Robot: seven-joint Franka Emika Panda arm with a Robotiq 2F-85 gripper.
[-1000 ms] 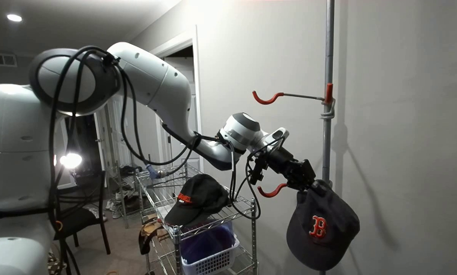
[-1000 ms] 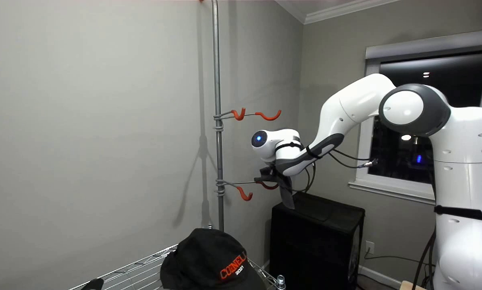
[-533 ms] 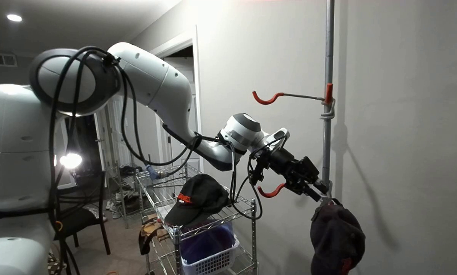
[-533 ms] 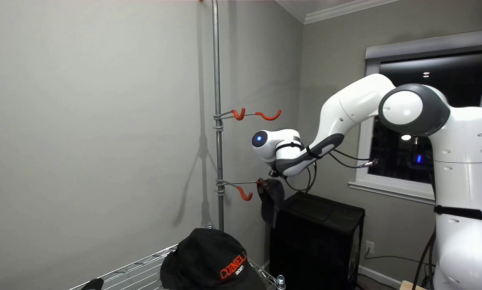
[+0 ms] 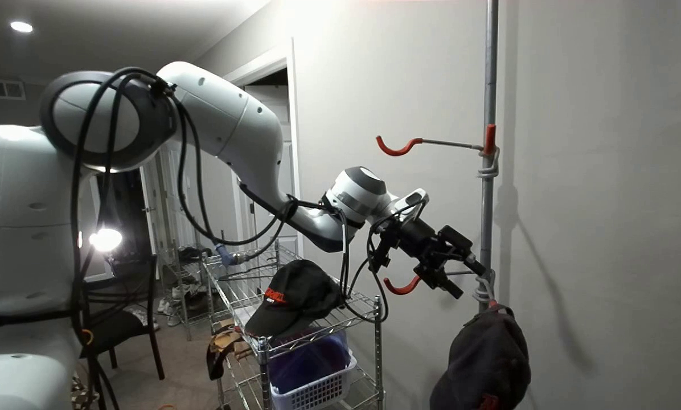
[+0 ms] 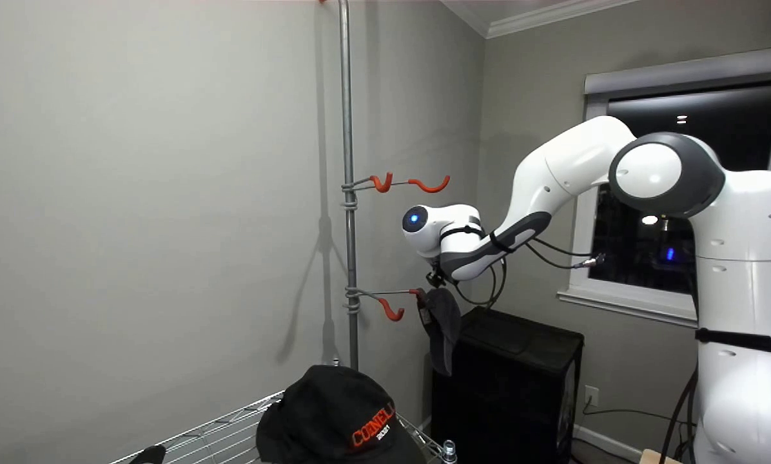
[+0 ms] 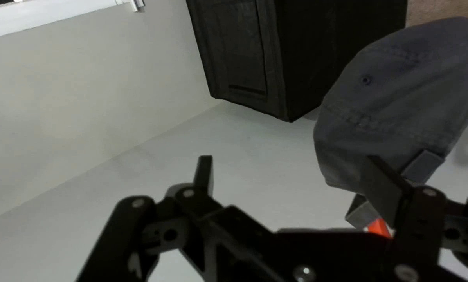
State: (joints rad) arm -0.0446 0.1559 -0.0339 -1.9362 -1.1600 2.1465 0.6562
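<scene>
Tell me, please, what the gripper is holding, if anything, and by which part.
Nothing is held: the gripper stands open, and the dark cap hangs from a red hook.

Gray wall (image 6: 166,180), dark window (image 6: 727,116), chair (image 5: 115,330)

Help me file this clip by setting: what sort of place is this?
Probably a room in a home, judging by a white-framed glass window, a black open-backed chair and a dark cloth baseball cap hanging from a red-tipped metal hook.
</scene>
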